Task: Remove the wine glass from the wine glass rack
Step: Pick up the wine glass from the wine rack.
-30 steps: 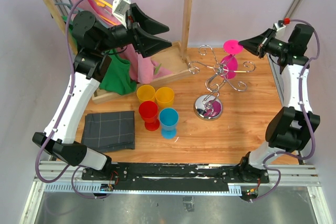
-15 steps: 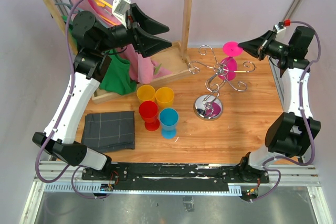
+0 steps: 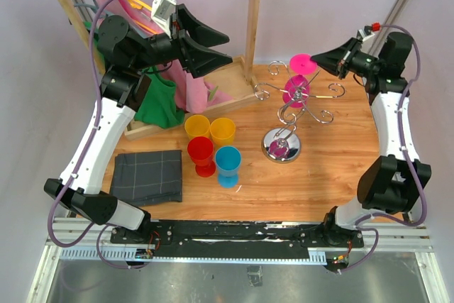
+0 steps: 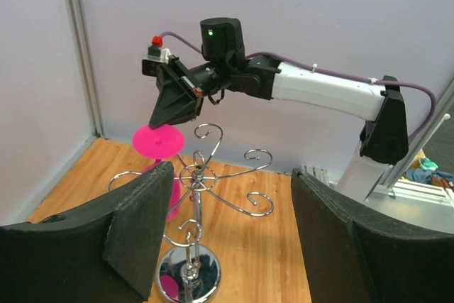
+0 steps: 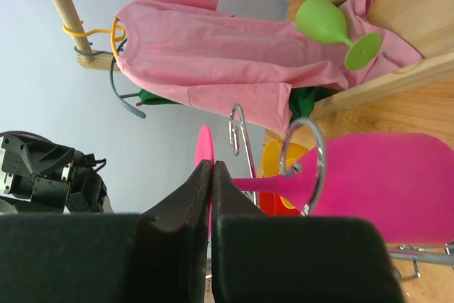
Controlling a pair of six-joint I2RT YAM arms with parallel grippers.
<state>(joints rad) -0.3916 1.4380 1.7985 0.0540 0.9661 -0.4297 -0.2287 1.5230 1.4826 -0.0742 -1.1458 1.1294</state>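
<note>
— As seen from the top camera, where is the pink wine glass (image 3: 294, 93)?
— It is held upside down at the chrome wine glass rack (image 3: 281, 148), toward the far right of the wooden table (image 3: 333, 168). The right gripper (image 3: 315, 57) meets its foot. The left gripper (image 3: 228, 47) hangs high beside the wooden clothes rack (image 3: 253, 12), jaws spread, holding nothing.
— And the left wrist view?
— Its own fingers (image 4: 142, 225) stand wide apart, framing the rack. The right gripper's tips touch the glass's round foot from the side.
— The right wrist view?
— The fingers (image 5: 177, 225) are pressed together, pinching the foot's edge. The stem passes behind a curled hook arm (image 5: 301, 150). Behind are a pink shirt (image 5: 213, 54) and a green wine glass (image 5: 330, 23).
</note>
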